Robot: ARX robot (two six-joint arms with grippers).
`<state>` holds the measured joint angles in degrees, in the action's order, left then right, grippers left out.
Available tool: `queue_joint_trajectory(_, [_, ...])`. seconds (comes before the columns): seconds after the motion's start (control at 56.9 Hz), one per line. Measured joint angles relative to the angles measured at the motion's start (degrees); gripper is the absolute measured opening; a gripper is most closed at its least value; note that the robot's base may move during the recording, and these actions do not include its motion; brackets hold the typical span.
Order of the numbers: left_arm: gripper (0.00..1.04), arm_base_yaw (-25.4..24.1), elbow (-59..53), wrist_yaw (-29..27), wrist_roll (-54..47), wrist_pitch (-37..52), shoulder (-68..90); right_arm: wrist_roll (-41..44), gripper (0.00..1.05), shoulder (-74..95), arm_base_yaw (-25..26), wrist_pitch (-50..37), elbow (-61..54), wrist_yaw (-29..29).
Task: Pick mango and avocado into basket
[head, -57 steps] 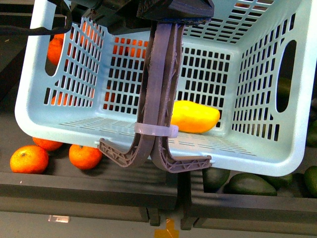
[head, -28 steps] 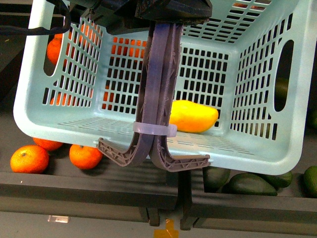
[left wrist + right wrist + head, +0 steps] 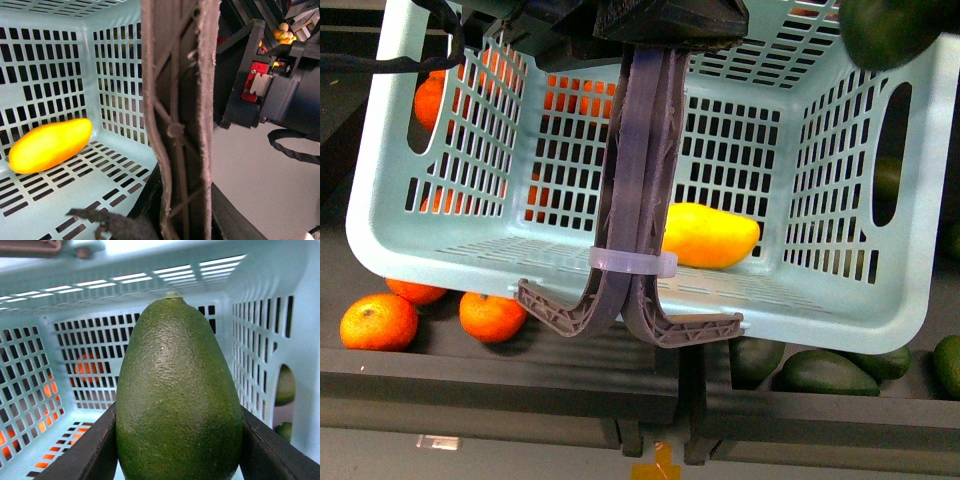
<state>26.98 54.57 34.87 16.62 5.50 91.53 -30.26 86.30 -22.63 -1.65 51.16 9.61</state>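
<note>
The pale turquoise basket (image 3: 410, 250) hangs tilted toward me, held up by its brown-grey handles (image 3: 640, 200), which a white zip tie binds together. My left gripper (image 3: 670, 20) is shut on those handles (image 3: 180, 125) at the top. The yellow mango (image 3: 710, 235) lies on the basket's slotted floor (image 3: 50, 145). The dark green avocado (image 3: 885, 30) shows at the top right, above the basket's right wall. My right gripper (image 3: 180, 450) is shut on the avocado (image 3: 180, 390), whose stem end points into the basket; its dark fingers (image 3: 90, 450) press both sides.
Oranges (image 3: 378, 320) (image 3: 492, 315) lie under the basket's left side, and more show through its slots (image 3: 430, 100). Several loose avocados (image 3: 825, 372) lie under its right side. A dark shelf edge (image 3: 520, 385) runs across the front.
The avocado has come into the front view at the top right, above the basket's right wall. The basket and the mango have barely moved.
</note>
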Motion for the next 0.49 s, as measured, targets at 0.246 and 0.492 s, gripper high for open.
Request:
queue_joint_trajectory(0.246, [0.07,0.0,0.0,-0.02,0.0,0.0,0.0,2.32,0.96,-0.44,-0.46,-0.63,-0.39,3.56])
queue_joint_trajectory(0.492, [0.07,0.0,0.0,-0.37,0.26,0.0,0.17,12.44,0.96,-9.25,-0.31,-6.16,-5.92,11.98])
